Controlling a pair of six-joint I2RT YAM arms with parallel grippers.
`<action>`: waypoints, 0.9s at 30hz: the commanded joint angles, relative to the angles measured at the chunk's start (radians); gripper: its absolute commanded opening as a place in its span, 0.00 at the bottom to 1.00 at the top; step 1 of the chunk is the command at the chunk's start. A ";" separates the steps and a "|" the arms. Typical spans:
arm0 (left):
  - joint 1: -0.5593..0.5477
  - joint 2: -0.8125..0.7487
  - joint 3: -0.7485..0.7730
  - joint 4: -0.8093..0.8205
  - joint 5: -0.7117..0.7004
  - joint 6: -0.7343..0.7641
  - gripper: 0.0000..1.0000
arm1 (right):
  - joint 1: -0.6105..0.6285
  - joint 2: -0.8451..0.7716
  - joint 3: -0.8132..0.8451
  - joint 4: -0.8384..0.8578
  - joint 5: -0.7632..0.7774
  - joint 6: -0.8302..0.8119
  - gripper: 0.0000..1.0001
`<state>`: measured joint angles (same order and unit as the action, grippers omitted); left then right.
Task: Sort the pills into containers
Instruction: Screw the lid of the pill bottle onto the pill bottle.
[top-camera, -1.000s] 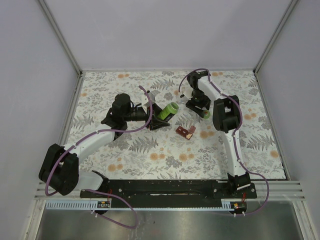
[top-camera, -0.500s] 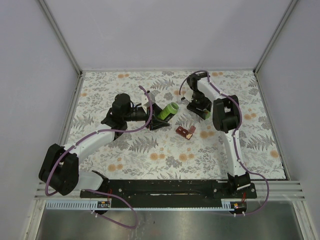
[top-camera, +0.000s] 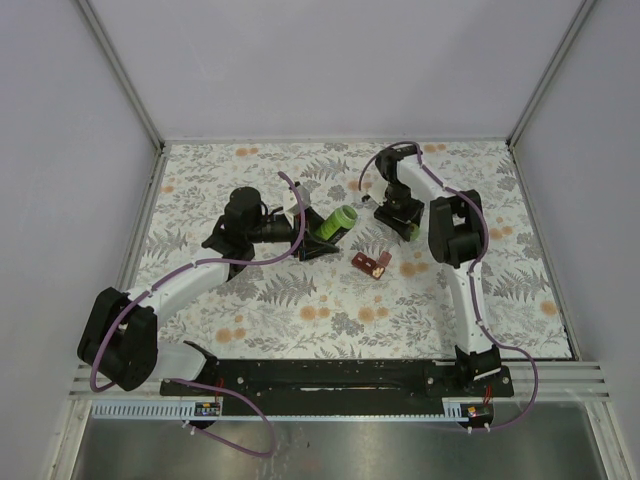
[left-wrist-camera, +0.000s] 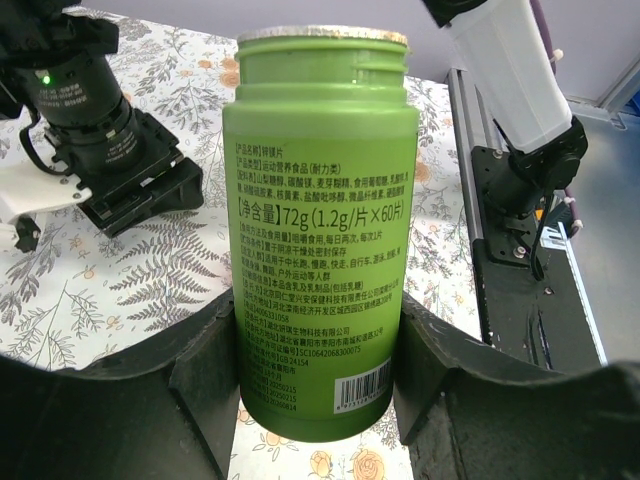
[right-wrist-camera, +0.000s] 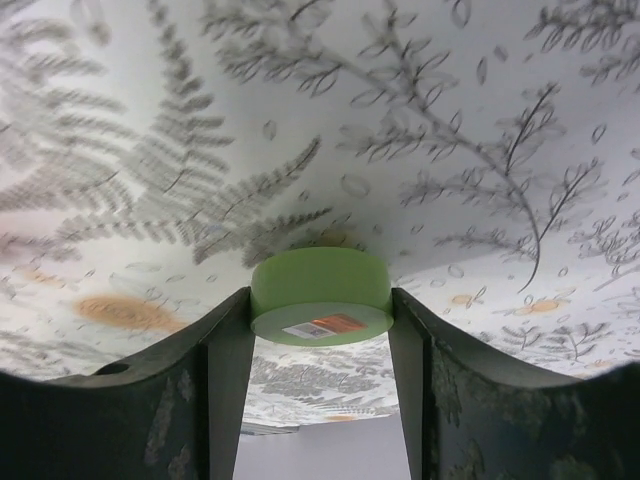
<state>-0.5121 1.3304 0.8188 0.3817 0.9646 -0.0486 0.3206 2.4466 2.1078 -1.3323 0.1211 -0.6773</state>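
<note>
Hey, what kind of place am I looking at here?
Probably a robotics lab test cell: a left arm and right arm bolted to a rail, plain walls around a floral cloth, with a green bottle and red pill box as props.

The green bottle (left-wrist-camera: 322, 230) carries Chinese print, including "72g(1.2g/片×60片)", above a barcode (left-wrist-camera: 362, 393). The sticker (right-wrist-camera: 322, 326) on the green cap (right-wrist-camera: 320, 290) is illegible.

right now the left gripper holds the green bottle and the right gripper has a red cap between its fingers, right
Wrong on colour: the cap in the right gripper is green, not red, as the right wrist view shows. The left gripper does hold the green bottle.
</note>
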 joint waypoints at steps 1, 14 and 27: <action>0.003 -0.011 0.049 0.008 0.002 0.036 0.00 | 0.009 -0.179 -0.051 -0.033 -0.118 0.008 0.36; 0.003 0.000 0.103 -0.196 -0.112 0.193 0.00 | 0.009 -0.595 -0.201 0.024 -0.470 0.082 0.26; -0.052 -0.025 0.233 -0.561 -0.325 0.437 0.00 | 0.011 -0.819 -0.241 0.070 -0.932 0.111 0.24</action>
<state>-0.5320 1.3304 0.9775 -0.0757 0.7460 0.2813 0.3210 1.6741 1.8782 -1.2877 -0.6418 -0.5777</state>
